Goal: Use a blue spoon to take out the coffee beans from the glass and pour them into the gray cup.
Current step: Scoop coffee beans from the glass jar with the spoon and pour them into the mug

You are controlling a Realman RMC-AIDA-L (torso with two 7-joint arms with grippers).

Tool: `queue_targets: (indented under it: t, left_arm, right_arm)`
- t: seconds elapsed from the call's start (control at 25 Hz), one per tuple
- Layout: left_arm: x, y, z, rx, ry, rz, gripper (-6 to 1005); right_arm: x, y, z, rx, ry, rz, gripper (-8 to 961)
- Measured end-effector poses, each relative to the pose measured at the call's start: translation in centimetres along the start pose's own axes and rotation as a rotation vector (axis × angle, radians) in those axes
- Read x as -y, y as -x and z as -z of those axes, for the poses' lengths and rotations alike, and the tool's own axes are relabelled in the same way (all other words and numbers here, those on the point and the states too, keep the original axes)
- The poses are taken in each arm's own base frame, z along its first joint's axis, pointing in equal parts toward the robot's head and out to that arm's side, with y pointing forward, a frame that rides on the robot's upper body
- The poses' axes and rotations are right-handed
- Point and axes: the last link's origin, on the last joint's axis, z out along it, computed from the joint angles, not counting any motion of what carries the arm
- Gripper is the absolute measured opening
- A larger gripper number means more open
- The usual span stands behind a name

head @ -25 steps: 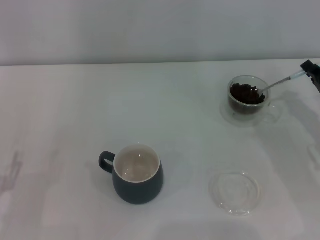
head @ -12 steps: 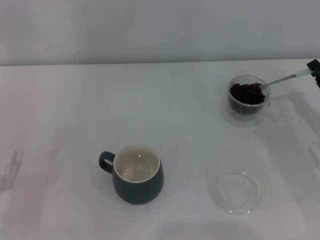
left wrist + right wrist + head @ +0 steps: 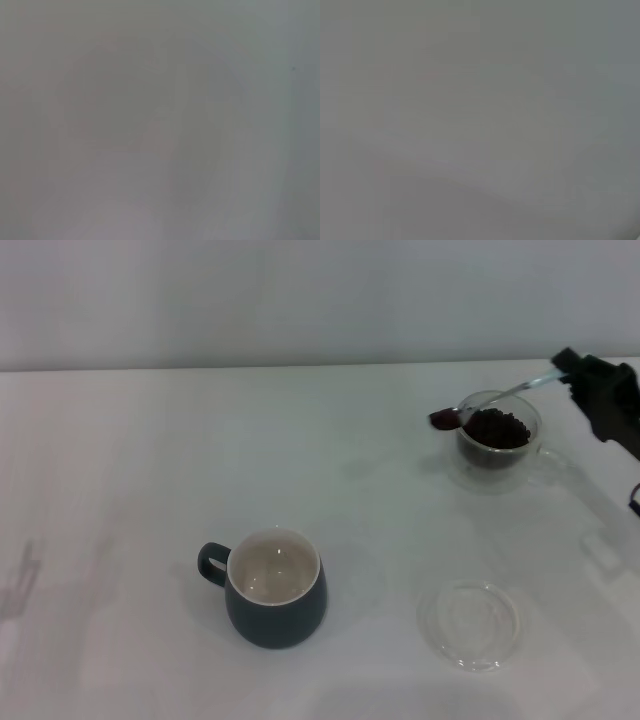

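One spoonful of coffee beans (image 3: 444, 419) now rides the blue spoon (image 3: 497, 399), lifted clear of the glass (image 3: 497, 443) by the right gripper (image 3: 580, 373) clamping its handle, so transfer toward the near gray cup comes next

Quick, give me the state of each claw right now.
Left claw: not in view in any picture.
Right claw: shut on the blue spoon, whose bowl, loaded with coffee beans, is lifted beside the glass.
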Motion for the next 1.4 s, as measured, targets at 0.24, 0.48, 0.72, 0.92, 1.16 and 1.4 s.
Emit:
queue_targets:
  t: [0.24,0.48,0.72,0.92,1.16,1.4]
  left_arm:
    - [-0.2,-0.1,-0.4,-0.006,0.007,-0.004,861]
    - [-0.5,-0.4,-1.1,-0.015,0.021,-0.007,861]
    - [-0.7,-0.1,-1.8,0.012,0.028,-0.009,861]
    - [-0.8,-0.1,-2.1,0.02,0.031,-0.01,861]
    - [-0.8,-0.1,-2.1,0.02,0.031,-0.01,861]
    - [-0.8,-0.1,-2.2,0.018,0.033,-0.01,861]
  right_arm:
    - [-1.4,-3.0,-1.4,-0.159,0.065,0.016,146]
    - [-2.3,-5.5,-2.5,-0.286,0.093,0.043,146]
    - [-3.3,-7.8,-3.1,-0.399,0.132,0.082,146]
    - [-3.7,-9.0,-3.4,-0.45,0.141,0.113,146]
    - [-4.4,-9.9,-4.1,-0.478,0.167,0.196,146]
    - [-5.6,-10.8,-4.7,-0.483,0.249,0.373,146]
